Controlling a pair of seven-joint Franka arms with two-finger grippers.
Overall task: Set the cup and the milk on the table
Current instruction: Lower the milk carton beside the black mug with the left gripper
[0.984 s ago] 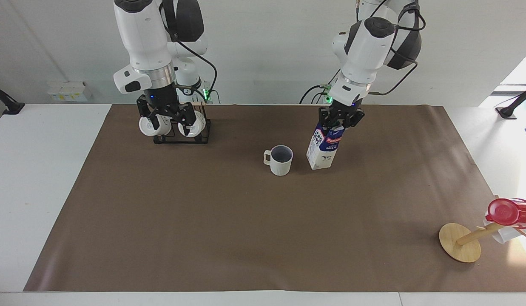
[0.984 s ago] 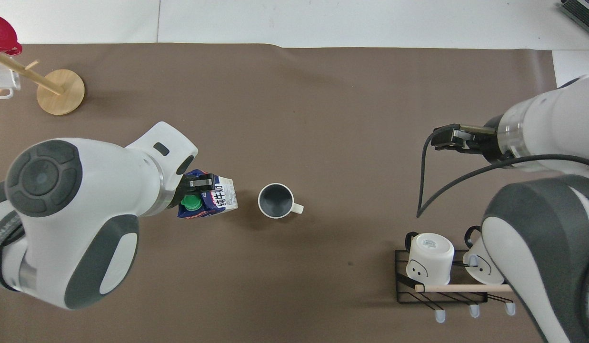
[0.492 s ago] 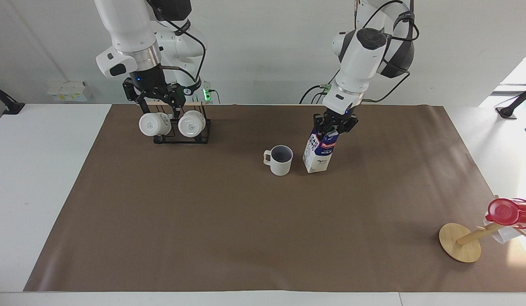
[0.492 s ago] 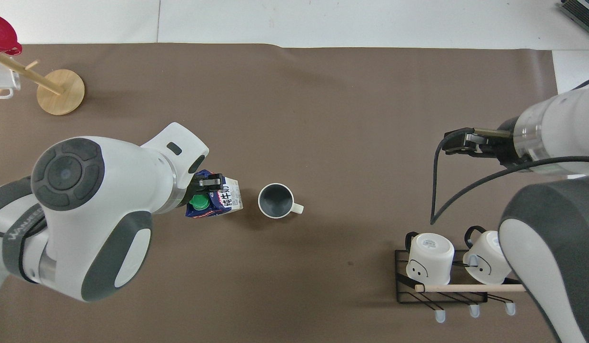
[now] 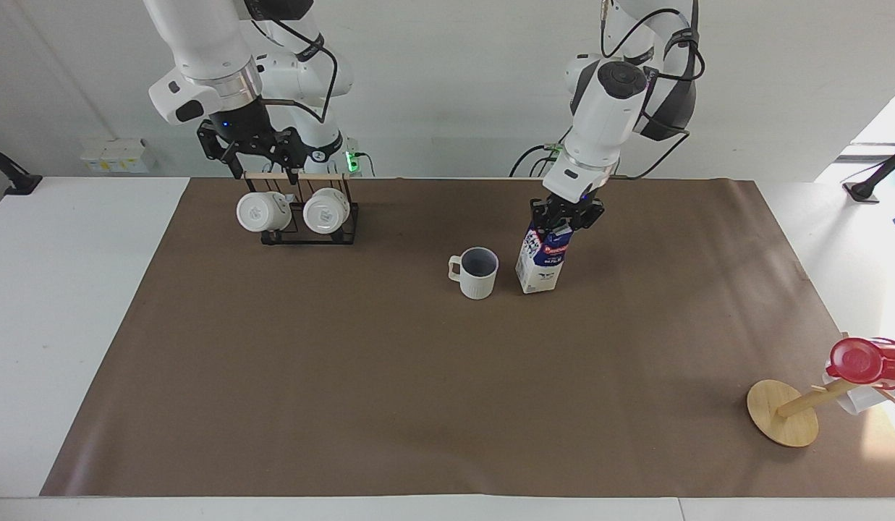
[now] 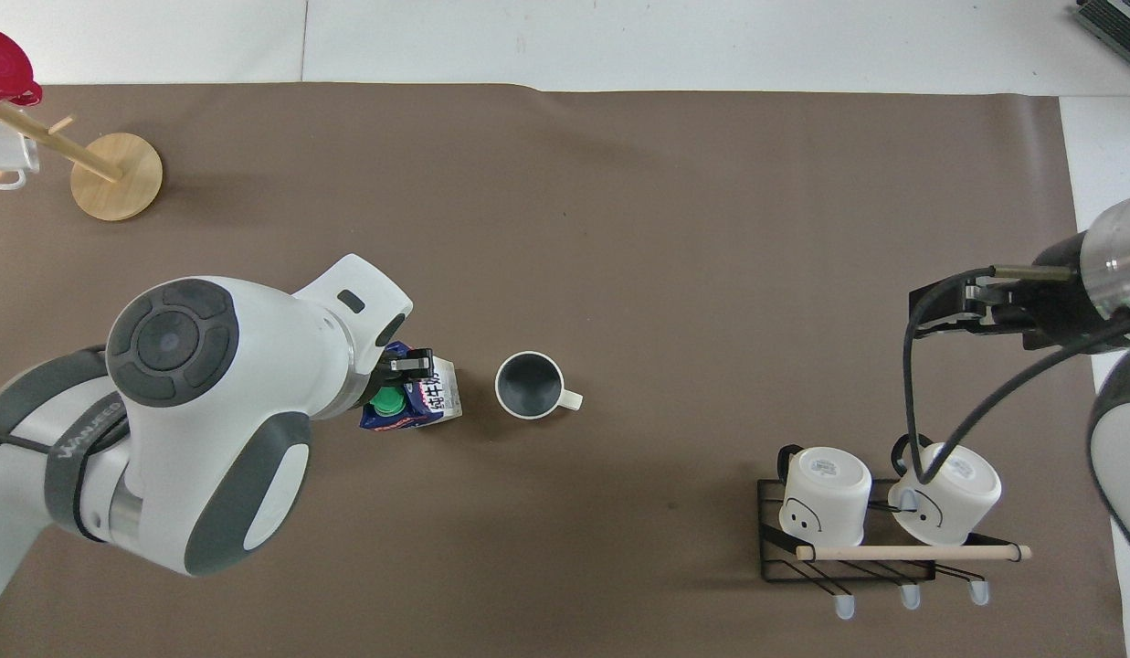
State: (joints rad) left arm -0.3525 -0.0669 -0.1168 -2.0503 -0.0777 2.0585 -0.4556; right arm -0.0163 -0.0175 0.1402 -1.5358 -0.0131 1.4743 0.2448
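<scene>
The cup [image 5: 479, 275] stands upright on the brown paper of the table [image 5: 418, 405], near the middle; it also shows in the overhead view [image 6: 528, 386]. The milk [image 5: 540, 265] stands beside it toward the left arm's end, tilted slightly, its base on the paper. My left gripper [image 5: 562, 220] is shut on the carton's top by the green cap; in the overhead view the left gripper [image 6: 404, 369] sits on the milk [image 6: 431, 404]. My right gripper [image 5: 263, 161] is open and empty, raised over the mug rack, and shows in the overhead view [image 6: 937, 311].
A black wire rack [image 5: 344, 226] with two white mugs with black handles stands near the right arm's base and shows in the overhead view [image 6: 771, 530]. An upright wooden mug stand [image 5: 783, 412] with a red cup [image 5: 857, 360] stands at the left arm's end, farthest from the robots.
My left gripper has stood the milk more upright and closer to the cup. My right gripper has risen a little higher above the rack.
</scene>
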